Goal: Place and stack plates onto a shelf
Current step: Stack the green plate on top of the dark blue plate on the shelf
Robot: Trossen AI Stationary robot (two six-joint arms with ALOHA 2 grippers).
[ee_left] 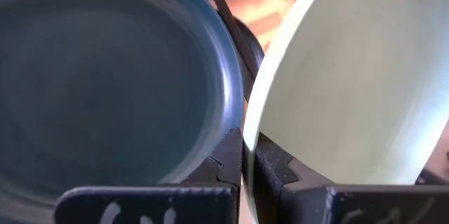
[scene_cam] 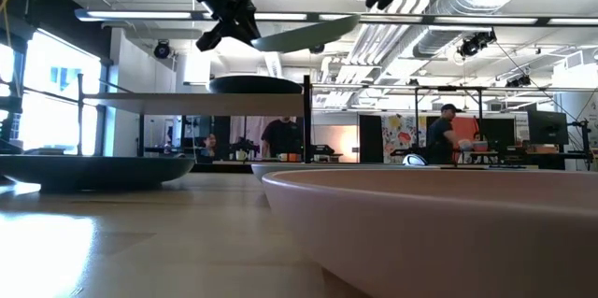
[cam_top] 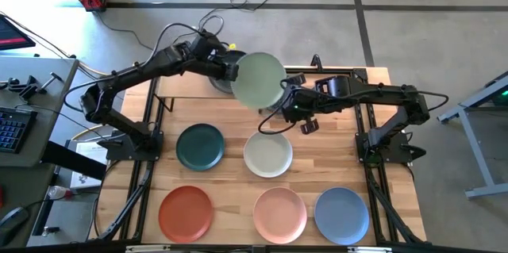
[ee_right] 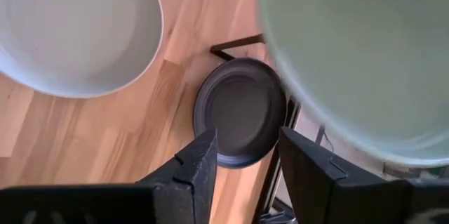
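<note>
Pale green and matte, the plate hangs in the air above the shelf, its rim pinched tight between the fingers of the left gripper, and it hides part of the charcoal plate lying on the light-wood board beneath. Just beside its other edge the right gripper stands with its fingers spread and nothing between them, a second charcoal plate showing past them lower down by the thin black frame. Down on the plank tabletop sit five smooth round plates, dark teal, off-white, terracotta, pink and blue, though from table height the pink rim fills the right foreground and blocks only some of what is behind it.
</note>
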